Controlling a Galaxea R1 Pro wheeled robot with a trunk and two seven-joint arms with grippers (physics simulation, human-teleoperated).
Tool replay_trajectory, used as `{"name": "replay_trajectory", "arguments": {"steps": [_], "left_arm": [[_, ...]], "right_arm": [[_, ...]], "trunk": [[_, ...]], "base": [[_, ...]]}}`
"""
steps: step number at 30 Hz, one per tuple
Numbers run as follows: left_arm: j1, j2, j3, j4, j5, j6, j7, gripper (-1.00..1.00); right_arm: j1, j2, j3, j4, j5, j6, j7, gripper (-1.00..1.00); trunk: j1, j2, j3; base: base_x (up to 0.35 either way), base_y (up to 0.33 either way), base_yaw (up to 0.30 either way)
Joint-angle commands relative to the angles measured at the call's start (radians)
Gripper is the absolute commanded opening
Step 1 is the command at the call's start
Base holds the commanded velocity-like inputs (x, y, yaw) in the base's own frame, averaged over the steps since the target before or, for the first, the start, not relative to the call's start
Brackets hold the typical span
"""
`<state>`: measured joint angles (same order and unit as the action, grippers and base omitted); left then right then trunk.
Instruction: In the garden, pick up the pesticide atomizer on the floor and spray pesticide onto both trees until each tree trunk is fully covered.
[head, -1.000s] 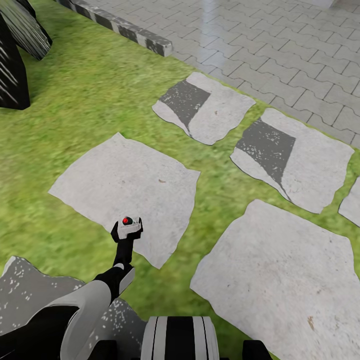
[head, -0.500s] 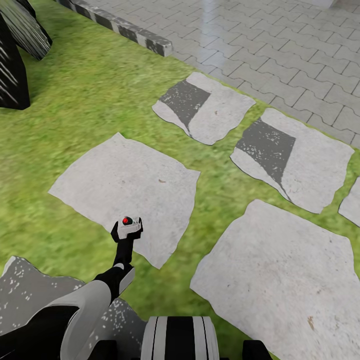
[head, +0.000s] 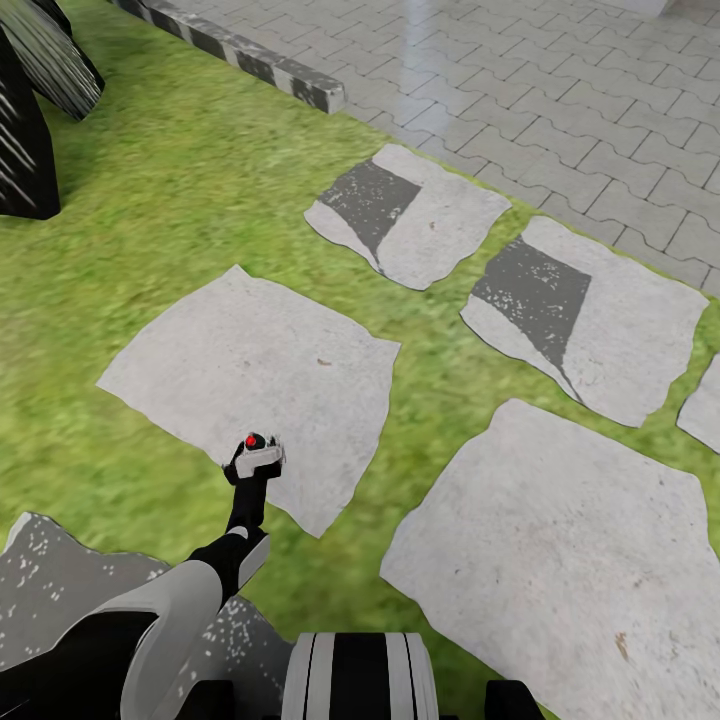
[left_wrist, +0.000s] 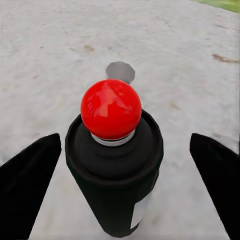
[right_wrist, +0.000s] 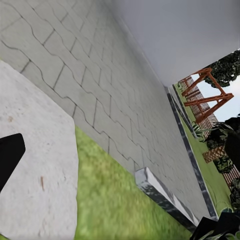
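the pesticide atomizer (left_wrist: 114, 165) is bracketed by the left hand (head: 256, 464) over a stone slab (head: 250, 370) — whether gripped cannot be told.

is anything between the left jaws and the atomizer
Nothing visible. In the left wrist view the pesticide atomizer stands between the two fingers of the left gripper, with only bare stone slab showing in the gaps on either side.

Grey stepping slabs (head: 250, 370) lie in grass beside interlocking paving (head: 560, 90) and a striped kerb (head: 240, 55).
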<state>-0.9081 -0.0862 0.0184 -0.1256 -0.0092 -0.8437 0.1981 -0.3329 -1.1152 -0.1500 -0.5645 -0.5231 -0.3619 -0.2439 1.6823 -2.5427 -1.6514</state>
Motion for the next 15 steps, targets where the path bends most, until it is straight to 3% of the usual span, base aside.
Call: {"name": "replay_trajectory", "arguments": {"steps": [1, 15], "left_arm": [[0.000, 0.000, 0.000, 0.000, 0.000, 0.000, 0.000, -1.00], [0.001, 0.000, -0.001, 0.000, 0.000, 0.000, 0.000, -1.00]], "right_arm": [[0.000, 0.000, 0.000, 0.000, 0.000, 0.000, 0.000, 1.00], [0.000, 0.000, 0.000, 0.000, 0.000, 0.002, 0.000, 1.00]], "trunk": [[0.000, 0.000, 0.000], [0.000, 0.000, 0.000]], "base": [[0.000, 0.000, 0.000], [0.000, 0.000, 0.000]]}}
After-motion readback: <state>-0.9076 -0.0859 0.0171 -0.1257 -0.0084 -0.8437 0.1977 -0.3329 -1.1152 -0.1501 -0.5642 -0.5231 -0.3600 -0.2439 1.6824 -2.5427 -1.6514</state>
